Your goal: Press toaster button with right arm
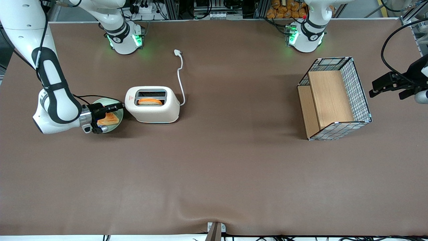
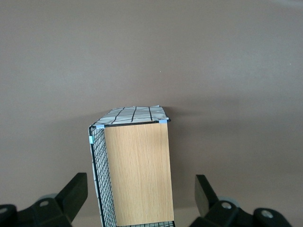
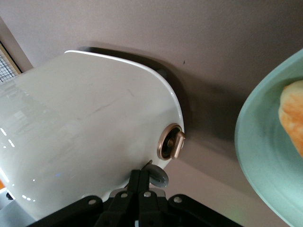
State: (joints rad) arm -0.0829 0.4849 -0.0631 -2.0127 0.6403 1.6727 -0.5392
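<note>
Toward the working arm's end of the table, the cream-white toaster [image 1: 152, 109] stands on the brown mat with a slice of toast [image 1: 150, 101] sitting in the slot nearer the front camera and its thin white cord [image 1: 180, 78] trailing away from that camera to a loose plug. Just beside its end wall, the right arm [image 1: 53, 97] reaches in at a downward slant, and its black gripper [image 1: 121, 106] has its fingers [image 3: 142, 187] pinched together, clenched on nothing, their tips at the toaster's end face.

The wrist view shows those tips meeting a small pale lever tab [image 3: 156, 177] on the glossy end wall, with a brass-coloured round dial [image 3: 171, 143] just beside it; whether the tips already bear on the tab or only graze it is hard to say. To do this step well, the closed fingers should sit squarely on the tab, clear of the dial, and push straight along its travel, so they do not skid off the smooth curved shell.

The toaster's body is rounded and shiny, throwing back reflections. Under the gripper lies a pale green plate [image 1: 117, 124], smooth and shallow, holding another golden toast slice [image 1: 108, 119].
</note>
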